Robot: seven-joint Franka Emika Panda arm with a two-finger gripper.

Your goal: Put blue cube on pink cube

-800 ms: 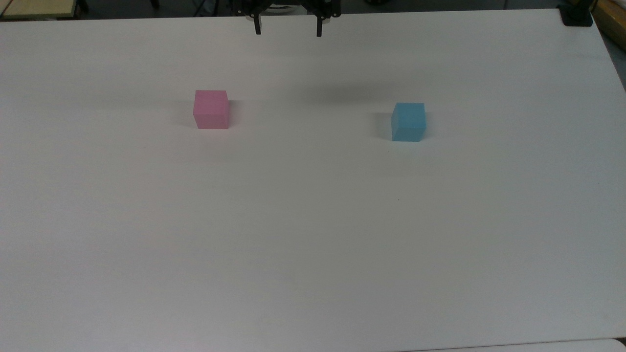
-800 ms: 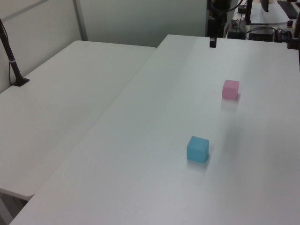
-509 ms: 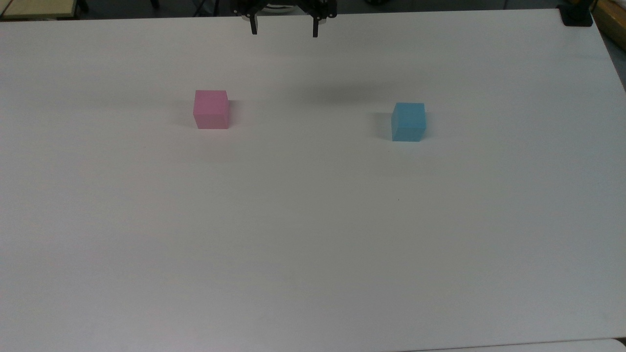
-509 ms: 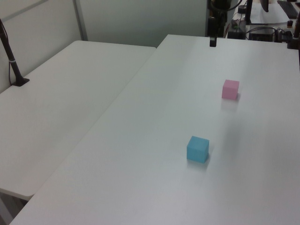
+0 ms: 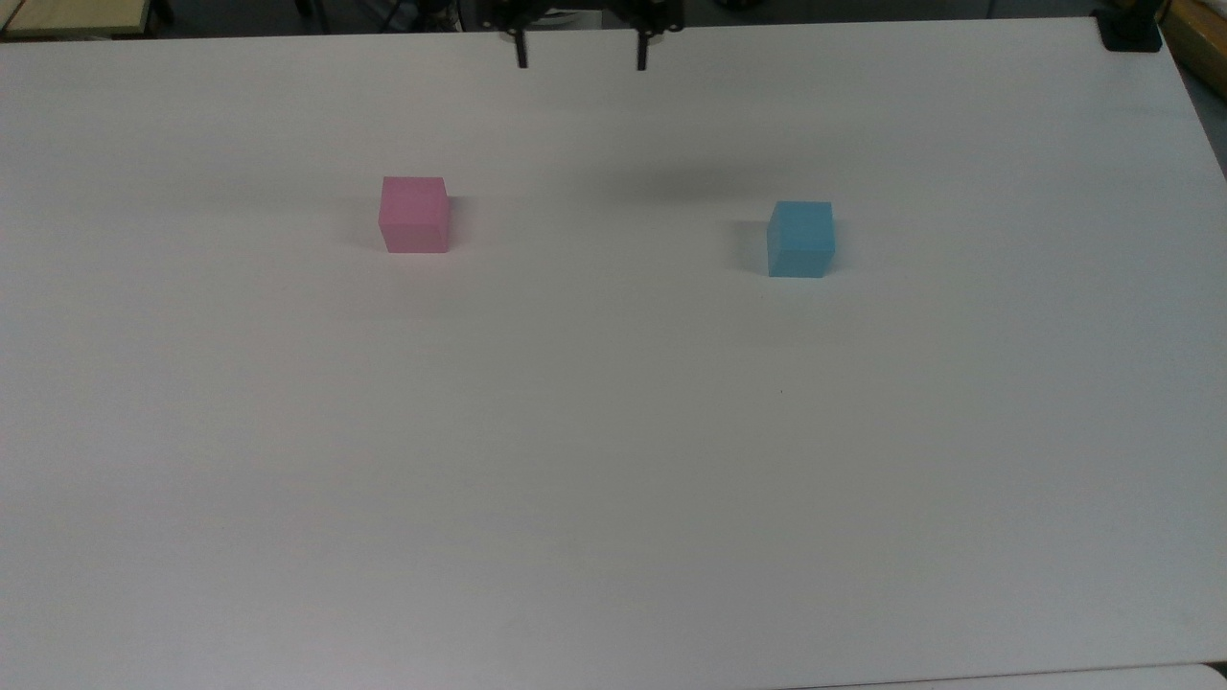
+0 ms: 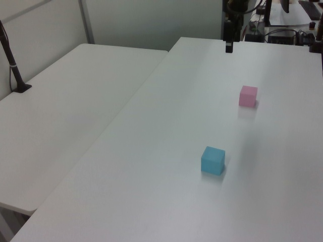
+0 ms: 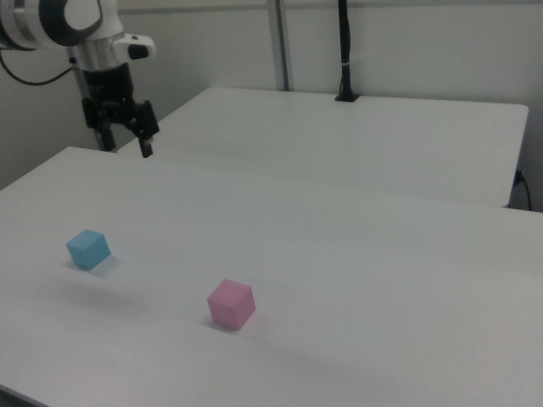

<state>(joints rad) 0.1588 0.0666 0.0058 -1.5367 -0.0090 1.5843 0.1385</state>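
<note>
Cropping hand (image 5: 580,59) at frame edge

No legible text, labels or nos. on anything.

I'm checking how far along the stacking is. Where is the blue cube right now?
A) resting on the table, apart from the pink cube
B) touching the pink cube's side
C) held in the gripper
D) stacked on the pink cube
A: the blue cube sits on the white table, with bare surface between it and the pink cube, while the open gripper hangs empty near the far edge.
</note>
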